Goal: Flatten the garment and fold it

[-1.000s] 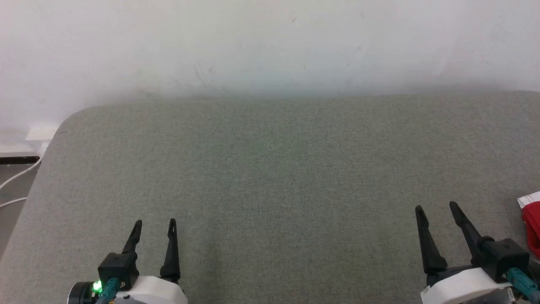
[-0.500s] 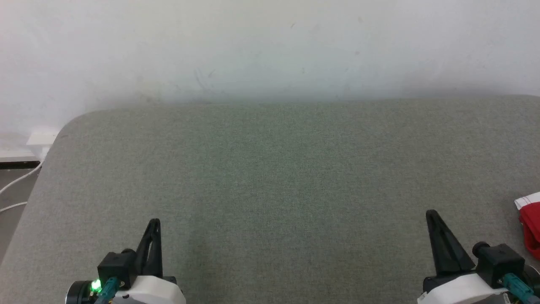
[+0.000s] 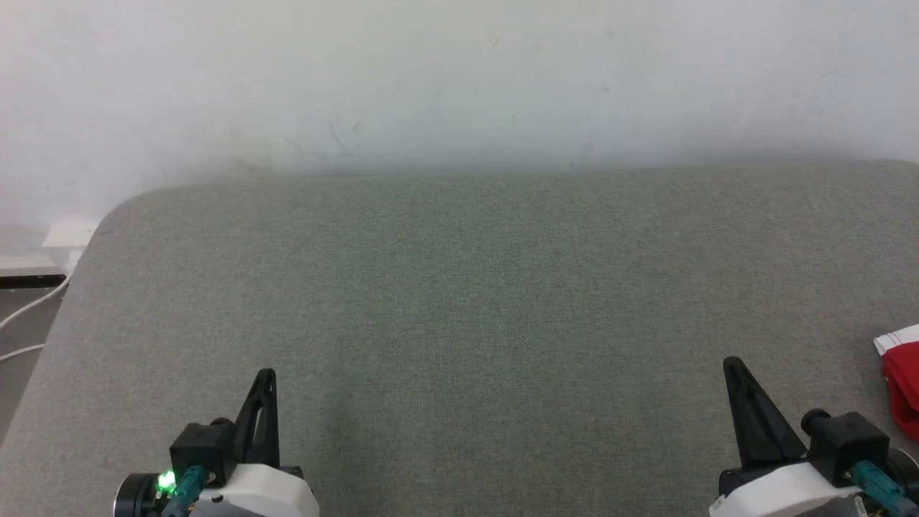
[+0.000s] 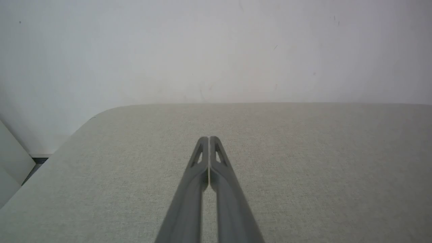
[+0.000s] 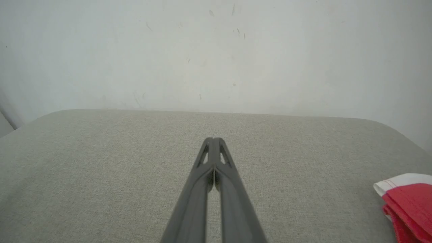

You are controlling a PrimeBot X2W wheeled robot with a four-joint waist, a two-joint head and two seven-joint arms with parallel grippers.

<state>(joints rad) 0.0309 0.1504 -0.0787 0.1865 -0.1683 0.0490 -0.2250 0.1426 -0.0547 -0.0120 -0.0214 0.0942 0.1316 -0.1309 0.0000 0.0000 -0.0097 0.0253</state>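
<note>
My left hand [image 3: 266, 375] has its two fingers pressed together on nothing, low over the grey cloth-covered table [image 3: 459, 301]. My right hand [image 3: 732, 362] is the same: fingers together, empty. Both wrist views confirm it, with the left hand [image 4: 209, 138] and the right hand [image 5: 213, 139] each showing fingertips that meet, with bare cloth ahead of them up to the white wall [image 3: 459, 79].

The red shorts [image 3: 901, 377] lie on the table off to the right of my right hand, near it but not touching. I can see just a red corner with a white edge [image 5: 408, 199]; the rest is cut off, but what shows lies folded in layers.

How much of the job is done, I cannot tell. The shorts are not spread out between my hands, but the views do not show whether any flattening or folding is left.
</note>
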